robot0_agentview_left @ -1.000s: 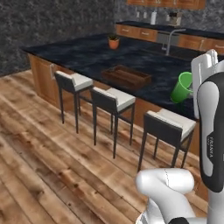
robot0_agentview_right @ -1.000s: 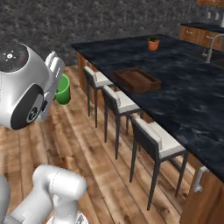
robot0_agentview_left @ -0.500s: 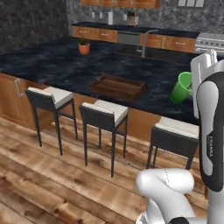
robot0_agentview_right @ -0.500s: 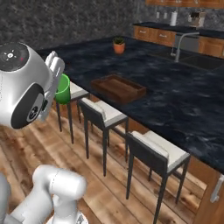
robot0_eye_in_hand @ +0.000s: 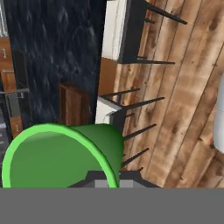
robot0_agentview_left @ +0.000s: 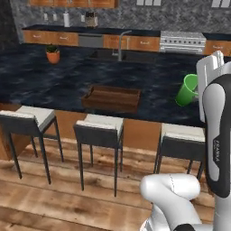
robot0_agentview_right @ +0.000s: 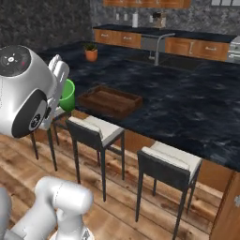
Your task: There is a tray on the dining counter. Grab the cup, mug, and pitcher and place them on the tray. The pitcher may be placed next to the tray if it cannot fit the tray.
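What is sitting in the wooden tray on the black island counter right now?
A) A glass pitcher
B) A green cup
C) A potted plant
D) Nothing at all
D: the tray shows a bare brown floor, while the green cup is held in the gripper away from it, and the potted plant stands far off on the counter.

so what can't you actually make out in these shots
- Claw tips: in the hand view the green cup covers them; in both base views the arm's own body does.
- Whether the green vessel has a handle: none shows, but its far side is hidden in every view.
- Tray floor: the near rim blocks a little of it in the left base view.
- Items on the back counter: too small to identify.
- Mug and pitcher: not made out anywhere.
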Robot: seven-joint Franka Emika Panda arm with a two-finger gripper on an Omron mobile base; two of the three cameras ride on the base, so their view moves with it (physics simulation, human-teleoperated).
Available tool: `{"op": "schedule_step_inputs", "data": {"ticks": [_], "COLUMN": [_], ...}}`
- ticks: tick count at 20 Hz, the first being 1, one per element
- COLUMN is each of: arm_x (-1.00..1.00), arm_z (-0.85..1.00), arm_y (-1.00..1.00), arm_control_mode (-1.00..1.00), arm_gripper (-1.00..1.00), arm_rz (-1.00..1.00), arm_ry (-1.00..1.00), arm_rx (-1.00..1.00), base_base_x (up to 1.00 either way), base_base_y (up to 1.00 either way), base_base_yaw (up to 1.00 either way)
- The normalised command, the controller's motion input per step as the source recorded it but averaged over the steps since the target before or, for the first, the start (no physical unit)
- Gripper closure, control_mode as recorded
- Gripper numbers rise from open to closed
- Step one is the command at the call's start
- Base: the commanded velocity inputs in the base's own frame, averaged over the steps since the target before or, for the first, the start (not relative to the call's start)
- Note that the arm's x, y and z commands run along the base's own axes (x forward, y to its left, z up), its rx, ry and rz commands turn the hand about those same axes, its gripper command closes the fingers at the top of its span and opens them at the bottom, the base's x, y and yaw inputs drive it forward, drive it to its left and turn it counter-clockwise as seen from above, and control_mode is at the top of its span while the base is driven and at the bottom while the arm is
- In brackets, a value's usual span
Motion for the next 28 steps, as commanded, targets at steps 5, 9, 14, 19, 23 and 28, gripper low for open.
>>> {"op": "schedule_step_inputs", "data": {"ticks": [5, 9, 14, 19, 23, 28], "arm_x": [0.0, 0.0, 0.0, 0.0, 0.0, 0.0], "arm_z": [0.0, 0.0, 0.0, 0.0, 0.0, 0.0], "arm_y": [0.0, 0.0, 0.0, 0.0, 0.0, 0.0], "arm_control_mode": [1.0, 1.0, 1.0, 1.0, 1.0, 1.0], "arm_gripper": [1.0, 1.0, 1.0, 1.0, 1.0, 1.0], "arm_rz": [0.0, 0.0, 0.0, 0.0, 0.0, 0.0], "arm_ry": [0.0, 0.0, 0.0, 0.0, 0.0, 0.0], "arm_rx": [0.0, 0.0, 0.0, 0.0, 0.0, 0.0], "base_base_x": [0.48, 0.55, 0.62, 0.68, 0.52, 0.22], "base_base_y": [0.68, 0.72, 0.7, 0.47, 0.4, 0.55], "base_base_yaw": [-0.49, -0.5, -0.5, -0.46, -0.36, -0.14]}}
